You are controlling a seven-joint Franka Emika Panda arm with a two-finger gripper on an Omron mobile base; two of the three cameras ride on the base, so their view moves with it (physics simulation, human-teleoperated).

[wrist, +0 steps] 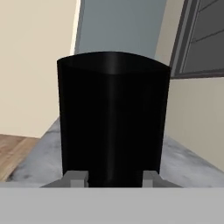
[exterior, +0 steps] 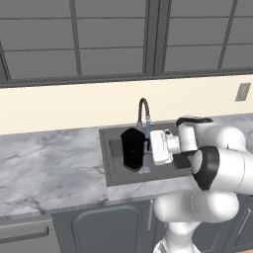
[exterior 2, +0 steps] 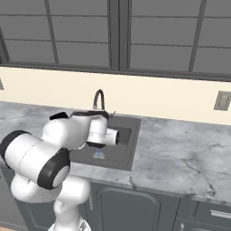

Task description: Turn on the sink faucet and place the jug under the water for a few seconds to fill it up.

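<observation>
One relation matters: the tall black jug point(exterior: 132, 148), upright and clasped at its side by the gripper point(exterior: 146, 148), is held over the dark-grey recessed sink point(exterior: 112, 168), just left of the thin pale-blue water stream point(exterior: 147, 143) falling from the slim dark gooseneck faucet point(exterior: 143, 106); seemingly the water misses its mouth.

Two cameras sit behind me, one to my left and one to my right, and both look forward and down at the same sink point(exterior: 114, 170) and surface point(exterior: 49, 168). The camera on my hand point(wrist: 113, 178) looks along it, very close to the jug point(wrist: 113, 122).
</observation>
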